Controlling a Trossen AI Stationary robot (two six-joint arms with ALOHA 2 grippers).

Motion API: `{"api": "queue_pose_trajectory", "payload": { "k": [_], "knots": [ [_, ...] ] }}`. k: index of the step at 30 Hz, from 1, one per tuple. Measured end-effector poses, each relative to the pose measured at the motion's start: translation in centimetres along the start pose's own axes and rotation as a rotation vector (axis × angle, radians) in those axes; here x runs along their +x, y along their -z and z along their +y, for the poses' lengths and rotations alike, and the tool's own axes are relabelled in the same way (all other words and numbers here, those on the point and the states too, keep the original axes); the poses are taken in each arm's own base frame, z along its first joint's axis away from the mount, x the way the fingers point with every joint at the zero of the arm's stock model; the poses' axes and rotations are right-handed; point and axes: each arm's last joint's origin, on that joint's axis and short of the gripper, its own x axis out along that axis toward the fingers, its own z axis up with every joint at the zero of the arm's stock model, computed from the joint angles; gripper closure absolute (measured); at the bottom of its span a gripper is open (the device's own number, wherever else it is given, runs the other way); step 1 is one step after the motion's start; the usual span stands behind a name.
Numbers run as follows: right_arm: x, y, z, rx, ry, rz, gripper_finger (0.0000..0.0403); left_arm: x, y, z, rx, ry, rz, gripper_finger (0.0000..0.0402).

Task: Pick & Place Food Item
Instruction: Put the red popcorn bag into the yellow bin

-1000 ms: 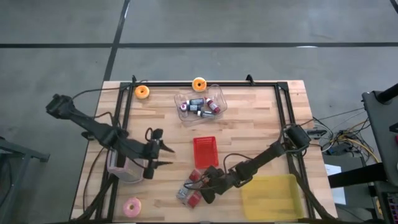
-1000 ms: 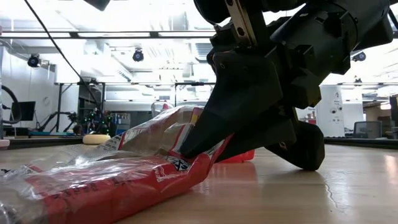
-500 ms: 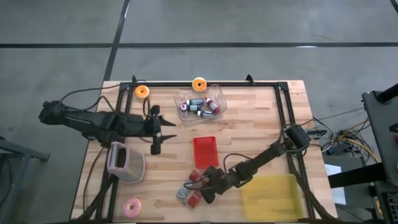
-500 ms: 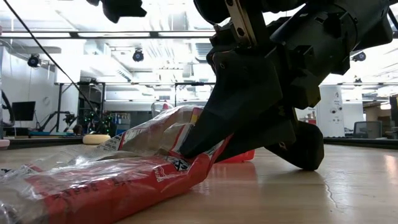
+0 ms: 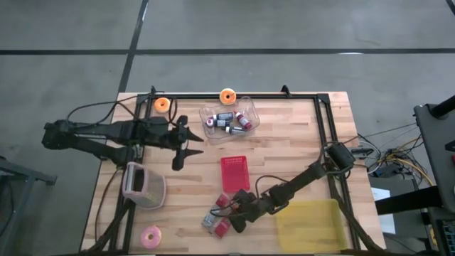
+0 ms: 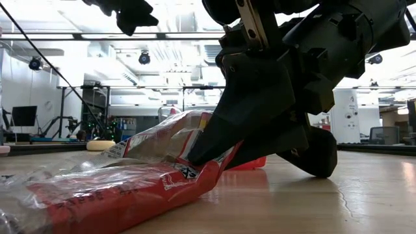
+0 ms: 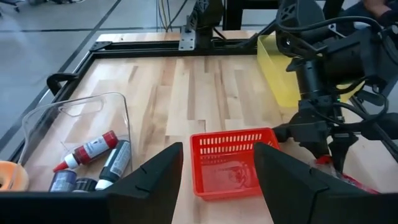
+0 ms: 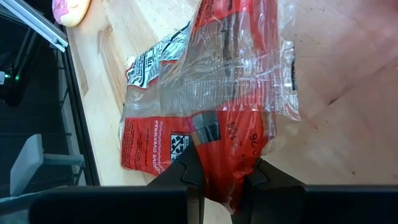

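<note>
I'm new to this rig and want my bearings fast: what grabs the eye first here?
The right pincer, low at the table's near edge, is shut on a crinkly red-and-clear plastic food packet lying on the wood. Just beyond it sits a small red plastic mesh basket. The left pincer hangs open above the table's left-middle, pointing toward that basket.

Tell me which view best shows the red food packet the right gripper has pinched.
Right wrist view: the red food packet lies spread out, label and clear film readable, right gripper shut on its edge. Low view shows it edge-on; high view, small and partly covered; left wrist view, barely a sliver.
</note>
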Motion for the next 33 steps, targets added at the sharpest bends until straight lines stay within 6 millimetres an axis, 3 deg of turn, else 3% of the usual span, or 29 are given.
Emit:
{"api": "queue_pose_trajectory", "payload": {
  "k": [8, 24, 33],
  "knots": [
    [-0.2, -0.1, 0.2, -0.017, -0.005, -0.002, 0.0374, 0.0, 0.0, 0.0, -0.002, 0.003, 0.000, 0.0200],
    [-2.7, -1.3, 2.5, -0.089, -0.109, 0.017, 0.0374, 0.0, 0.0, 0.0, -0.004, 0.003, 0.000, 0.0200],
    [-6.6, -2.8, 4.8, -0.242, -0.203, 0.000, 0.0374, 0.0, 0.0, 0.0, -0.004, 0.002, 0.001, 0.0199]
  ]
}}
